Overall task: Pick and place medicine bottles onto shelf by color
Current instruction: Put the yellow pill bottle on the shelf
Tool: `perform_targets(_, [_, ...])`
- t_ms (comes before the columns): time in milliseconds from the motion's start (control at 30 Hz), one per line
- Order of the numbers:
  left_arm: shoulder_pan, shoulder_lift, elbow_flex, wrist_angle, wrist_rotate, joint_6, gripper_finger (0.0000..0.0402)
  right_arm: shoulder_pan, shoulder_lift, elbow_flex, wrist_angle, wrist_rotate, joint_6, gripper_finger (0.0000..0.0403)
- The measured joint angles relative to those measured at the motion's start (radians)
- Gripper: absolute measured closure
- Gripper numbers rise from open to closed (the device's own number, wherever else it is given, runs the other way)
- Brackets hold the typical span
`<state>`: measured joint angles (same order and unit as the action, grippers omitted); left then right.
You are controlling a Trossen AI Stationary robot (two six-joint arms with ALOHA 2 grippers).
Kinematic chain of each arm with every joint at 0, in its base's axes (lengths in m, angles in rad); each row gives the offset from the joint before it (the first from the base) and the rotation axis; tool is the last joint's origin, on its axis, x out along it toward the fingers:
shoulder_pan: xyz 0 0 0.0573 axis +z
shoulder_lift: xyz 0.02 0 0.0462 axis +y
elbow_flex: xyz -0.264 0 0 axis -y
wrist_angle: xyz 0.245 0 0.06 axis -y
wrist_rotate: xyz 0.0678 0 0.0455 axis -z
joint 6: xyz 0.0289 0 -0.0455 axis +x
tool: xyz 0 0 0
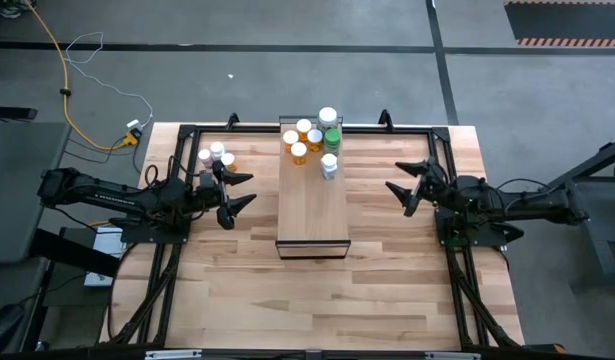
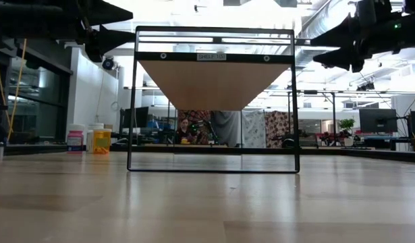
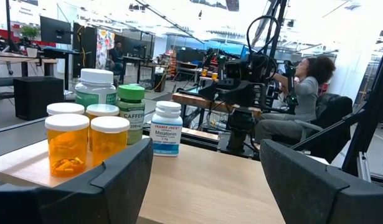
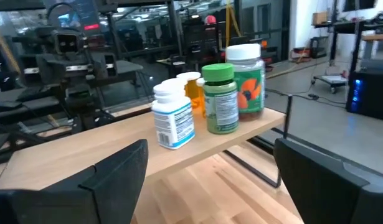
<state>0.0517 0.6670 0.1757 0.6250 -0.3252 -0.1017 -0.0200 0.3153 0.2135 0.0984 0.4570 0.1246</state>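
The shelf lies lengthwise at the table's middle. On its far end several medicine bottles stand upright on their bases: orange ones, a green one, a small white one and a large white-capped one. Three more bottles stand on the table at the far left. My left gripper hovers open, left of the shelf. My right gripper hovers open, right of it. Both point level at the shelf.
A black tube frame runs round the table's far part and sides. The shelf's near half is bare wood. Beyond the table a person sits at a desk. A yellow cable lies on the floor at the far left.
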Motion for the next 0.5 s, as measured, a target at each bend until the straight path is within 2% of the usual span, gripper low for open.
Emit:
perform_targets(333, [0.000,0.000,0.000,0.000,-0.023,0.026,0.0117,0.000,0.000,0.000,-0.009,0.032,0.024,0.0065])
perform_targets(433, [0.000,0.000,0.003,-0.046,-0.139,-0.010,0.0117,0.000,0.000,0.000,-0.009,0.069,0.024,0.0065])
perform_targets(500, [0.001,0.001,0.033,-0.192,-0.272,-0.058,0.0117,0.000,0.000,0.000,-0.009,0.085,0.024,0.0065])
